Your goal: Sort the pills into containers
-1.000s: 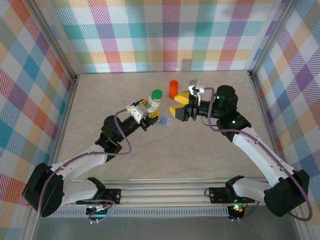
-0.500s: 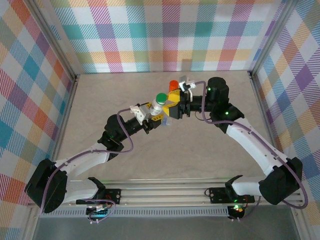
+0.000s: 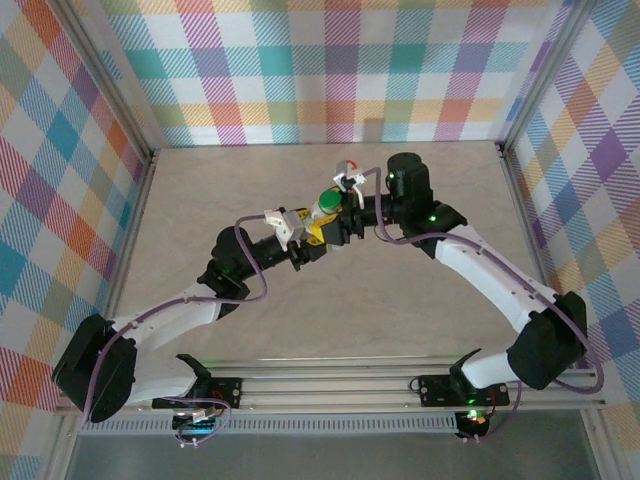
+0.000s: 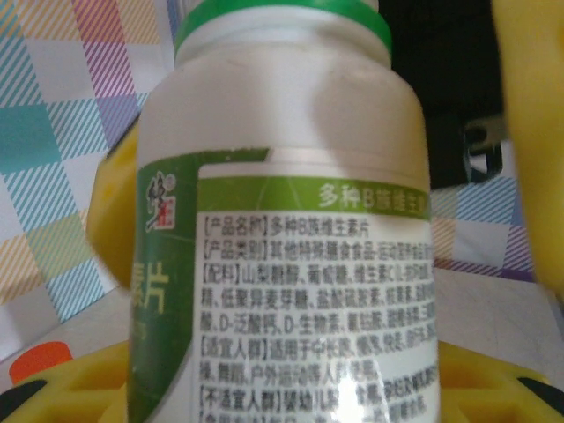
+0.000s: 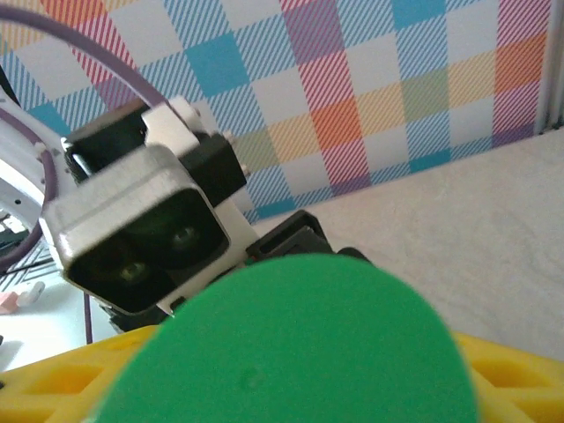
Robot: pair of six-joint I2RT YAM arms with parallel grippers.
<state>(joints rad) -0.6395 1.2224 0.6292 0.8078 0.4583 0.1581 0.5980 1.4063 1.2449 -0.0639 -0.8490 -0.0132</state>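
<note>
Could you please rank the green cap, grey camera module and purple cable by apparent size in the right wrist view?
1. green cap, largest, though nearest the lens, which inflates it.
2. grey camera module.
3. purple cable, smallest.

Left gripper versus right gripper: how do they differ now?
The left gripper is clamped on the white bottle's body; the right gripper straddles its green cap, contact unclear. The left gripper reaches in from the left, the right gripper from the right. Both have yellow fingers.
</note>
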